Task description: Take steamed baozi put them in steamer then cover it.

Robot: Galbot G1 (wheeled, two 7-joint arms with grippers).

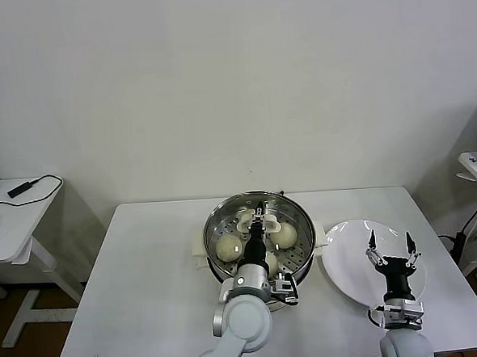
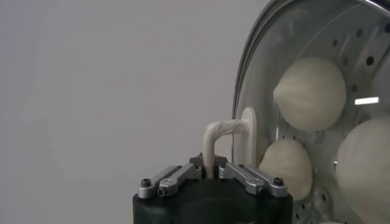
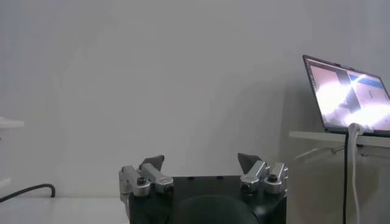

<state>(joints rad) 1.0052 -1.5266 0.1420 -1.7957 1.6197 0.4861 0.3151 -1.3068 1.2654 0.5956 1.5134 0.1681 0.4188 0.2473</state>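
The steamer (image 1: 209, 243), a shiny steel pot, stands mid-table with the clear glass cover (image 1: 299, 221) lying on it. Through the glass I see four baozi (image 1: 229, 246) (image 2: 311, 85) on the perforated tray. My left gripper (image 1: 257, 223) (image 2: 209, 167) reaches over the cover, its jaws straddling the white handle (image 2: 228, 129). The jaws are slightly open, with a thin gap on each side of the handle bar. My right gripper (image 1: 390, 239) (image 3: 201, 163) hovers wide open over the white plate (image 1: 347, 261), holding nothing.
The empty white plate sits just right of the steamer on the white table (image 1: 149, 297). A small side table with a cable (image 1: 13, 204) stands at far left. A laptop (image 3: 350, 91) shows on a shelf at the right.
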